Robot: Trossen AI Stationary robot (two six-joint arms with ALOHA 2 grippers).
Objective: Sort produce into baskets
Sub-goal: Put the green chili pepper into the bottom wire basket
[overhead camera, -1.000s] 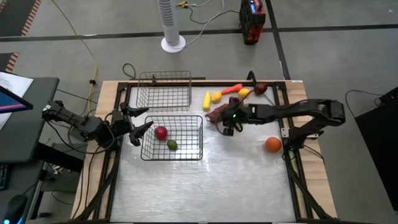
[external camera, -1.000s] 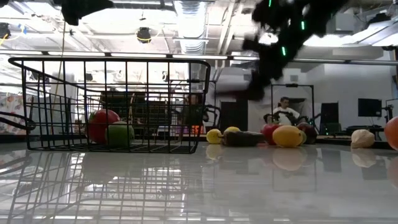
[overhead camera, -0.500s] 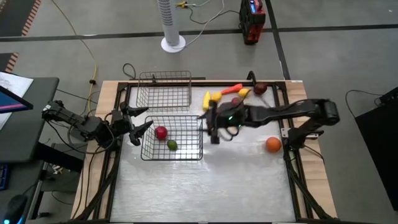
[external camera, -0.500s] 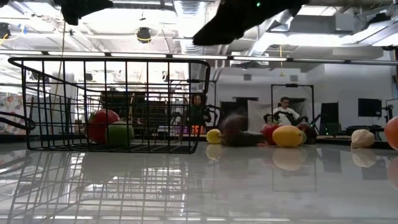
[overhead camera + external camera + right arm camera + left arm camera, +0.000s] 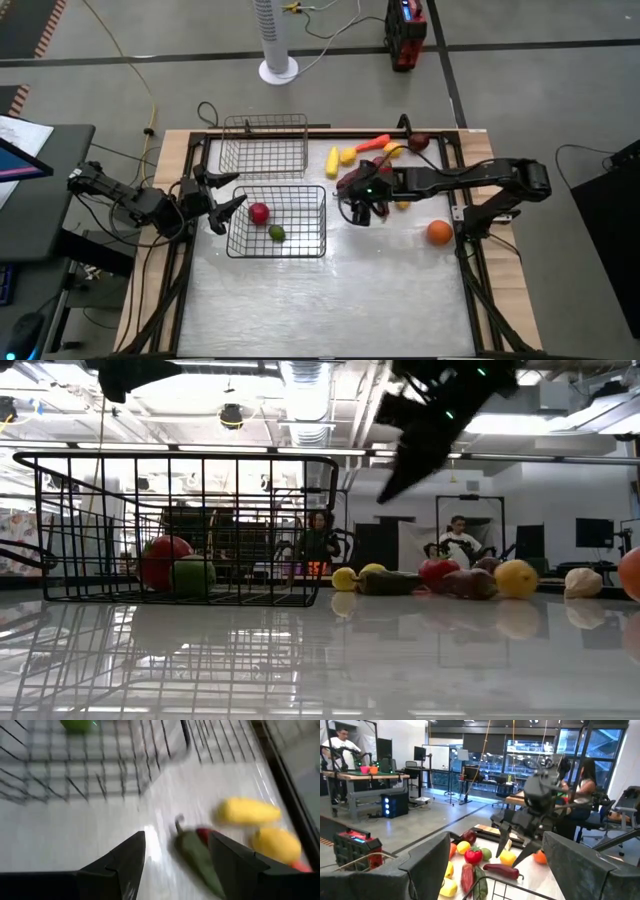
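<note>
The dark wire basket [image 5: 278,222] holds a red round fruit [image 5: 259,212] and a green one [image 5: 277,233]. The silvery basket [image 5: 265,146] stands behind it. Most produce [image 5: 372,158] lies loose at the far right: yellow pieces, a red and a green pepper [image 5: 196,856], and a dark red pepper [image 5: 502,870]. An orange [image 5: 438,232] lies alone near the right edge. My right gripper [image 5: 362,210] hangs open and empty above the table, between the dark basket and the loose produce. My left gripper [image 5: 225,200] is open and empty at the dark basket's left side.
The table's raised frame [image 5: 462,200] runs along the right edge beside my right arm. Bare tabletop [image 5: 330,300] fills the near half. A white fan stand [image 5: 278,68] and a red box [image 5: 405,35] are on the floor beyond the table. People sit in the room behind [image 5: 460,540].
My right gripper has swung toward the dark basket's right wall and come back toward the loose produce, now open wider and empty. A yellow round fruit has rolled toward the table's right, and a dark piece now lies where it was.
</note>
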